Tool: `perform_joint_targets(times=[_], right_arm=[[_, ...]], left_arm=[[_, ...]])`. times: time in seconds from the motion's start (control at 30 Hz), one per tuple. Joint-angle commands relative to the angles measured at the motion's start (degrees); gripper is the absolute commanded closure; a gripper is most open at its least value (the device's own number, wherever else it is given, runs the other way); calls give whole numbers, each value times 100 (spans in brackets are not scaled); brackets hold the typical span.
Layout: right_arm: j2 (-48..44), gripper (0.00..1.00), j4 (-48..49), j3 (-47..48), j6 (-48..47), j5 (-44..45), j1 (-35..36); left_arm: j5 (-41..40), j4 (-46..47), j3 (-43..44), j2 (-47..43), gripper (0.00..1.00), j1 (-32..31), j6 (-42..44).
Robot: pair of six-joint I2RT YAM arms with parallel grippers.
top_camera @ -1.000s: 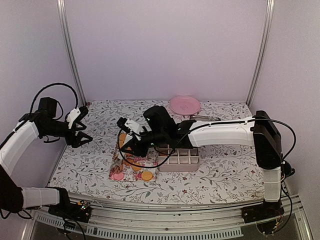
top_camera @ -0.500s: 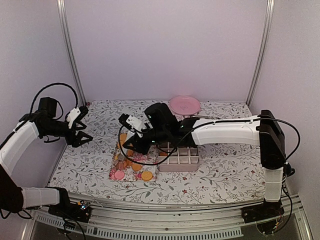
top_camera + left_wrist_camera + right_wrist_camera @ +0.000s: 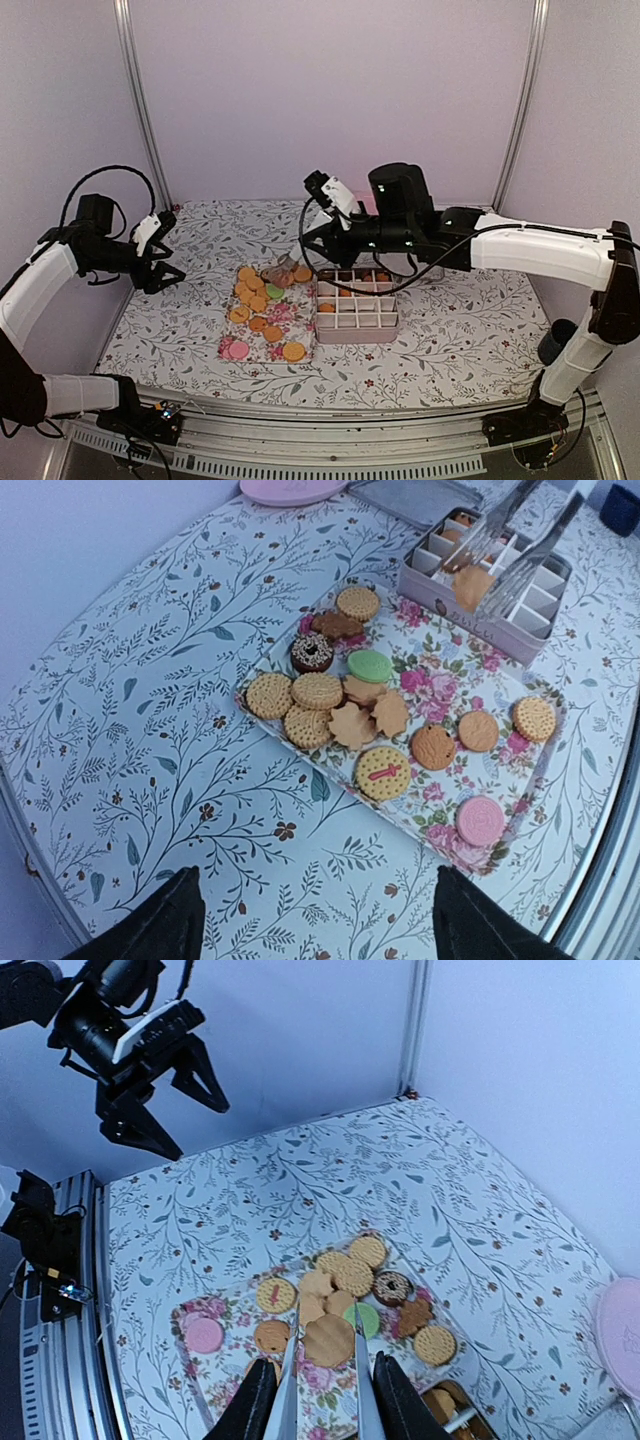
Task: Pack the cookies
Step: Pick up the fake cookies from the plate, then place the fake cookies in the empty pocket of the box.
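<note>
Several cookies (image 3: 262, 300), mostly golden, with one green, one pink and one dark ring, lie on a floral tray (image 3: 262, 345). They also show in the left wrist view (image 3: 350, 710) and the right wrist view (image 3: 350, 1275). My right gripper (image 3: 296, 258) has long metal blades and is shut on a golden cookie (image 3: 330, 1340), held in the air above the tray beside the compartment box (image 3: 358, 322). The held cookie also shows in the left wrist view (image 3: 470, 585). The box's back row holds a few cookies. My left gripper (image 3: 160, 262) is open and empty, well left of the tray.
A pink plate (image 3: 290, 488) and a grey flat lid (image 3: 410, 495) lie behind the box at the back of the table. Metal posts and purple walls close in the sides and back. The floral tablecloth (image 3: 450, 340) covers the table.
My right gripper has risen off the tray with a golden cookie and drawn back to the right, uncovering the tray and box. My left arm has not moved.
</note>
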Motion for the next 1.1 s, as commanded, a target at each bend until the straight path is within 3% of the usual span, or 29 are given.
perform_joint_targets(times=[0.0, 0.27, 0.7, 1.07], right_arm=[[-820, 96, 147, -775, 112, 479, -250], [-1674, 94, 178, -1804, 304, 718, -411], [-1987, 91, 169, -2244, 374, 905, -426], [-1982, 82, 176, -2367, 354, 983, -458]], left_arm=[[49, 89, -15, -23, 21, 61, -36], [80, 130, -25, 9, 20, 61, -78], [69, 121, -59, 18, 20, 61, -74], [56, 121, -24, 30, 20, 62, -88]])
